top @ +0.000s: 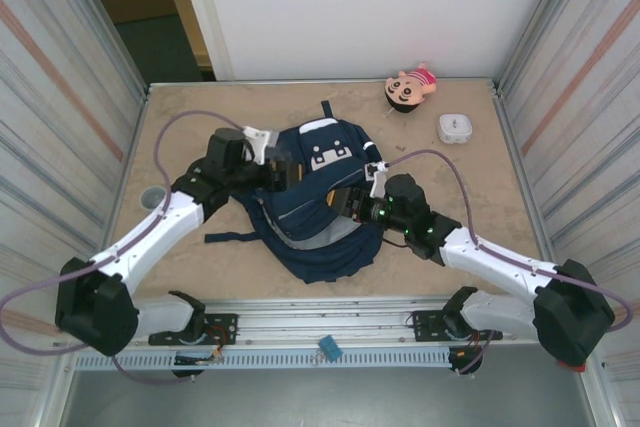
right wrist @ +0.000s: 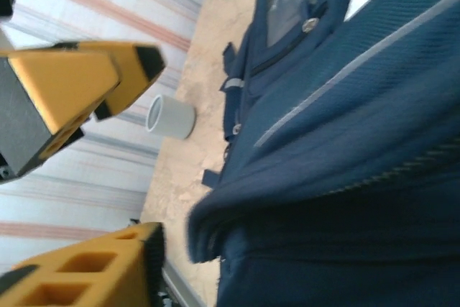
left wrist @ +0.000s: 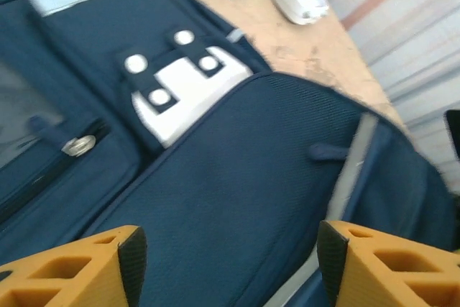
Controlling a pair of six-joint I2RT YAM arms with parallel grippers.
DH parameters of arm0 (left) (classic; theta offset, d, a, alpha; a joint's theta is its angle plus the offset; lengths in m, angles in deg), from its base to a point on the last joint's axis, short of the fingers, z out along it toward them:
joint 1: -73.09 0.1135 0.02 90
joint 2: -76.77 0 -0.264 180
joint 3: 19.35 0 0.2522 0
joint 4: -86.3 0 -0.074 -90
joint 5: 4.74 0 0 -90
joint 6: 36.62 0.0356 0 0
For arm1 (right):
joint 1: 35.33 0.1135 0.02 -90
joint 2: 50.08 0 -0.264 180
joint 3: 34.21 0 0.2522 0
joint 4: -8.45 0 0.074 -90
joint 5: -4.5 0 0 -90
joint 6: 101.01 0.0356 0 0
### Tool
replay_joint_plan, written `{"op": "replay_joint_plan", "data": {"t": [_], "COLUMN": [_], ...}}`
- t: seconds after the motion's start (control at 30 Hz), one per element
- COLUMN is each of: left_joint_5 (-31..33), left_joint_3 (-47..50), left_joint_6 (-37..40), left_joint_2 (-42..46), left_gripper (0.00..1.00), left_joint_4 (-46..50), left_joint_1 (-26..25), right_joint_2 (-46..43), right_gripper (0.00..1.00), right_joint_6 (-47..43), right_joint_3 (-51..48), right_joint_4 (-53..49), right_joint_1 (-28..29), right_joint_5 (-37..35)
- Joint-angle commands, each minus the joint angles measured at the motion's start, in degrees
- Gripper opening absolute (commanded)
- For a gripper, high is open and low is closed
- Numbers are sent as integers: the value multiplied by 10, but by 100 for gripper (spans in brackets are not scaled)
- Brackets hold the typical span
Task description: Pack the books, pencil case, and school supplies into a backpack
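Note:
The navy backpack [top: 318, 209] lies flat mid-table, its white-patched pocket [left wrist: 180, 84] toward the far side. My left gripper [top: 284, 173] hovers over its upper left part. In the left wrist view the left gripper [left wrist: 226, 260] is open, its orange fingers [left wrist: 108, 264] wide apart above plain blue fabric [left wrist: 237, 163]. My right gripper [top: 345, 203] sits at the backpack's right side, open. In the right wrist view a loose fabric edge [right wrist: 208, 231] lies just beyond its lower finger [right wrist: 115, 267], not between the jaws. The books, pencil case and school supplies are hidden.
A small white box [top: 455, 128] and a doll [top: 412, 82] lie at the far right. A grey round cup [top: 153, 196] stands by the left wall, also in the right wrist view as the cup [right wrist: 170, 116]. Corrugated walls close both sides.

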Motion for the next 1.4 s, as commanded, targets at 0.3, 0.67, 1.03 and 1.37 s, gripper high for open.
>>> {"op": "replay_joint_plan", "data": {"t": [0.3, 0.67, 1.03, 1.37], "left_joint_5": [19, -75, -180, -233], "left_joint_3": [111, 118, 159, 197], "left_joint_6": [23, 15, 14, 44], "left_joint_2": [27, -103, -150, -117], "left_gripper": [72, 73, 59, 45], "left_joint_4": [-15, -109, -215, -233], "left_joint_1": [65, 66, 78, 77], "right_joint_2": [-30, 35, 57, 72], "right_gripper": [19, 18, 17, 16], "right_joint_6": [-66, -134, -176, -192], "right_joint_3": [58, 125, 140, 145], "right_joint_4": [-132, -188, -234, -242], "right_joint_1": [-153, -216, -256, -284], "right_joint_5": [128, 250, 284, 307]}}
